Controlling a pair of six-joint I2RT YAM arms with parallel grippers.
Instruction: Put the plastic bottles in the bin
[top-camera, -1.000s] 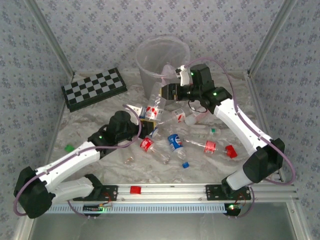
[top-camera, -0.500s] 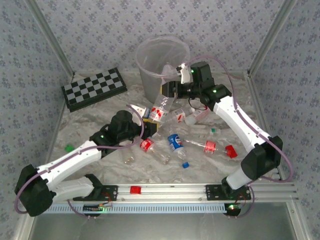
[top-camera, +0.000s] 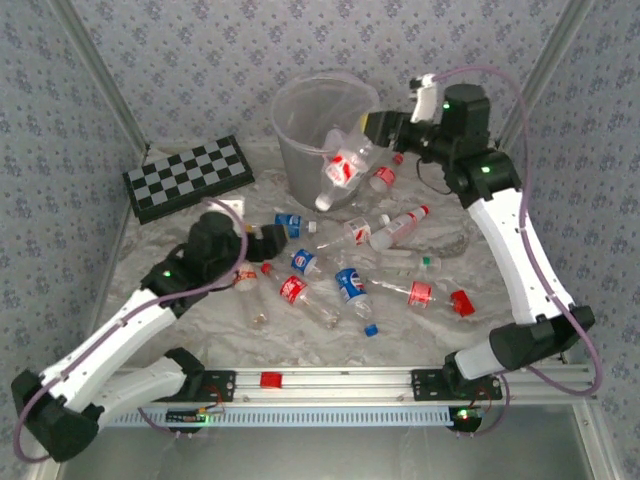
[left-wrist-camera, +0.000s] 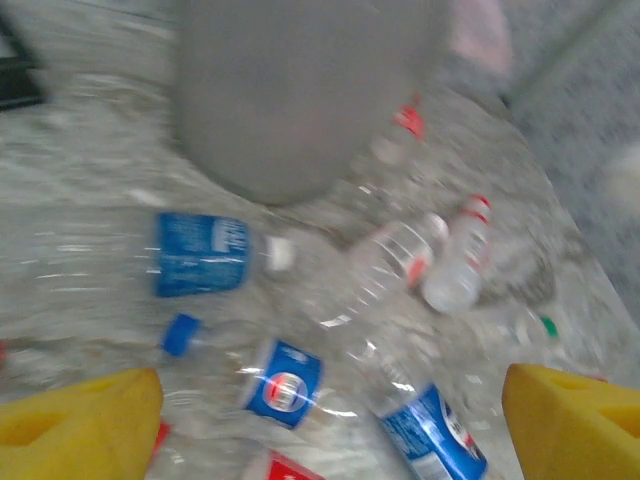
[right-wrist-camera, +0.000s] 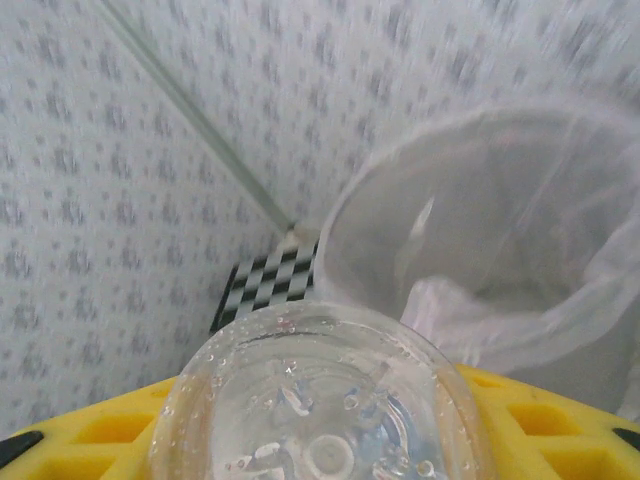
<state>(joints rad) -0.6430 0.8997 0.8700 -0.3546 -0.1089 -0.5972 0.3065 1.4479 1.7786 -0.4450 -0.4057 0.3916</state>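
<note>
A clear bottle (right-wrist-camera: 325, 400) sits gripped between yellow fingers (right-wrist-camera: 110, 430), with the bin (right-wrist-camera: 470, 200) and a chessboard (right-wrist-camera: 265, 285) beyond.

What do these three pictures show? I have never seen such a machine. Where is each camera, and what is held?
Two robot arms are bolted at the near edge of a table. The wide picture comes from a fixed camera above and behind them; the other two come from a camera on each wrist. Plastic bottles lie scattered on the table, with a chessboard and a whitish bin farther back. The right end effector is shut on a clear bottle with a red label, raised beside the bin's rim. The left end effector is open and empty.
</note>
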